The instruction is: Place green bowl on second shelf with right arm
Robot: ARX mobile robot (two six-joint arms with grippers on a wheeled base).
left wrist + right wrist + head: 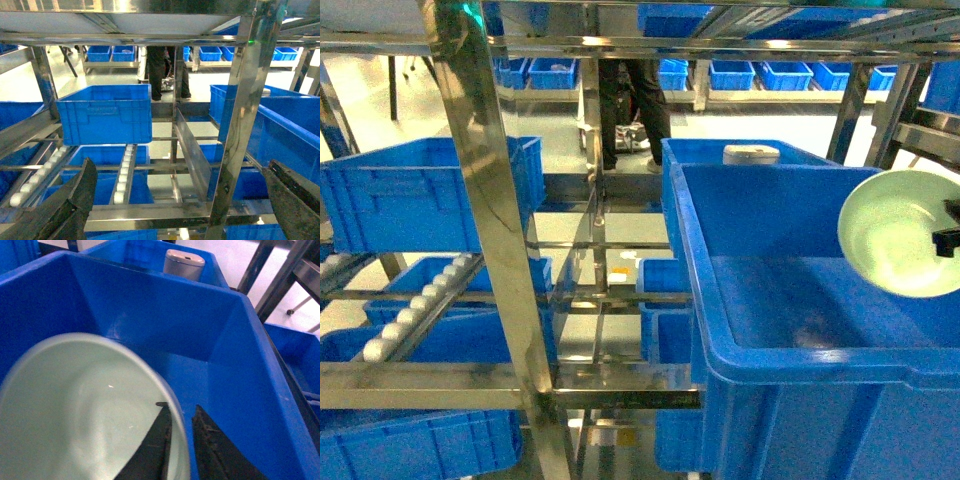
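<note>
Right gripper (180, 450) clamped on green bowl (85, 415) rim, above blue bin (240, 365), steel rack post (495, 240) leftward.

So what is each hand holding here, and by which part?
The right hand pinches the green bowl by its rim, one finger inside. The left hand holds nothing.

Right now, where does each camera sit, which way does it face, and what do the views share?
Head: on the robot, slanting down at the shelf rack and large blue bin; right end effector at the edge.
Left wrist: faces the rack; open left end effector below.
Right wrist: looks into the bin; fingers pinch the green bowl.
Shared: head and right wrist show the bowl and grey-white object.
</note>
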